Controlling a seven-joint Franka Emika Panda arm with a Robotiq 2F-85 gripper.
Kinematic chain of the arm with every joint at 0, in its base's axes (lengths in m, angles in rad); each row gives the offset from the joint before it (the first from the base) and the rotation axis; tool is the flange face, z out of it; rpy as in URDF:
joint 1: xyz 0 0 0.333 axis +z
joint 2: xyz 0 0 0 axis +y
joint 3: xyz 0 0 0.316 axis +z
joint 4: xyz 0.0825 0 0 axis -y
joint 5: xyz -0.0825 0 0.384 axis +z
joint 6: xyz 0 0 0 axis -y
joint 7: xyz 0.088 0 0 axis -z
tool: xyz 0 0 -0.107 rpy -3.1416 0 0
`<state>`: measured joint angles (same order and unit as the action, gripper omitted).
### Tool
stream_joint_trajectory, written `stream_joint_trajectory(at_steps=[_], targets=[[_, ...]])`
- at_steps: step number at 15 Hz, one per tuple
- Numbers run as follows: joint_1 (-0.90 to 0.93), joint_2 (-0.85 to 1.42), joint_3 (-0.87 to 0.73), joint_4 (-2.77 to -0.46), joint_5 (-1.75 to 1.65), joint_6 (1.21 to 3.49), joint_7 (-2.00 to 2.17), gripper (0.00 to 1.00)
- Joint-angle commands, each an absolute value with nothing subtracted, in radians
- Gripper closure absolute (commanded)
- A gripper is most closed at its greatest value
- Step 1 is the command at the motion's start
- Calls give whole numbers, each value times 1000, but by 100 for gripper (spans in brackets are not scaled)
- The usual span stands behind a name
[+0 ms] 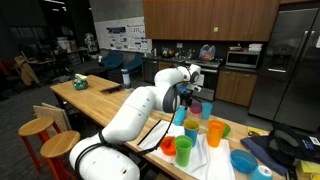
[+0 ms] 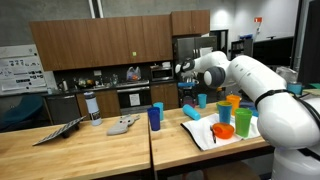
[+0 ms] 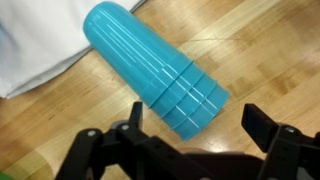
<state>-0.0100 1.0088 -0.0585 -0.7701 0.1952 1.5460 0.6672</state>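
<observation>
A light blue ribbed plastic cup (image 3: pixel 155 70) lies on its side on the wooden table, one end toward the white cloth (image 3: pixel 30 45). It also shows in both exterior views (image 1: pixel 180 117) (image 2: pixel 191 113). My gripper (image 3: pixel 198 130) hovers just above the cup's near end, fingers open, one on each side, holding nothing. In both exterior views the gripper (image 1: pixel 186 97) (image 2: pixel 187 92) points down over the lying cup.
Several upright cups stand close by on and around the cloth (image 1: pixel 205 155): an orange cup (image 1: pixel 216 132), a green cup (image 1: pixel 168 148), a yellow cup (image 1: pixel 191 128). A blue bowl (image 1: pixel 243 160) sits nearer. A dark blue cup (image 2: pixel 155 118) stands apart.
</observation>
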Motion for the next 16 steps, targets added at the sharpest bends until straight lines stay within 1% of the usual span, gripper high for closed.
stream_joint_trajectory(at_steps=[1, 8, 16], targets=[[-19, 1075, -62, -670, 193, 1511, 685, 0], [-15, 1116, -61, -607, 190, 1501, 689, 0], [-26, 1113, -79, -613, 176, 1460, 688, 0]])
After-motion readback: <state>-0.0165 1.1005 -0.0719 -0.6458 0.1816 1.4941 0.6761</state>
